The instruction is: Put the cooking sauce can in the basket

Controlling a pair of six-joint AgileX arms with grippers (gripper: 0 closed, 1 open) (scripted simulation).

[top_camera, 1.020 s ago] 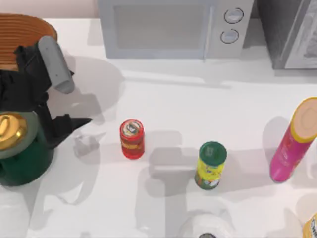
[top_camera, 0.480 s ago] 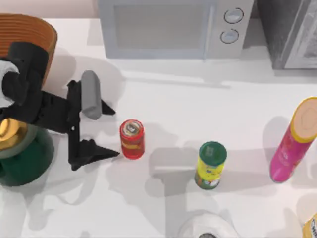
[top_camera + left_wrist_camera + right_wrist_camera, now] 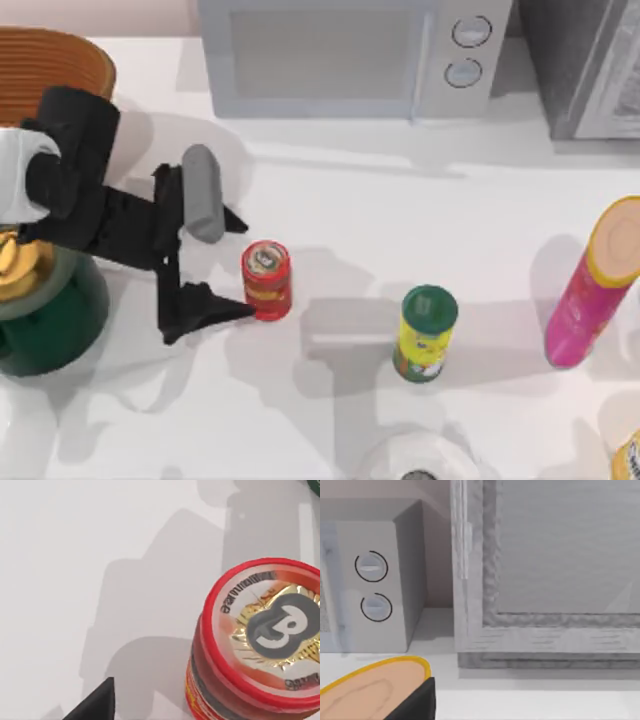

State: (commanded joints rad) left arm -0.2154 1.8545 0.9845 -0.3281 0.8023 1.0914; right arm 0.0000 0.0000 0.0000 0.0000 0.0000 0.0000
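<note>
Sauce can [image 3: 266, 280] upright on the white table [image 3: 400, 230], left of centre, red wall, pale printed top; close up in the left wrist view [image 3: 260, 645]. Left gripper [image 3: 240, 265] just left of the can, jaws spread wide, one finger [image 3: 210, 308] tip close by the can's lower side, nothing held. Basket [image 3: 60, 65] at the table's far left corner. Green pot [image 3: 45, 320] with gold lid under the left arm. Yellow green-lidded container [image 3: 425, 335] right of the can; pink tube [image 3: 595, 285] far right. Right arm's claw state: cannot tell.
</note>
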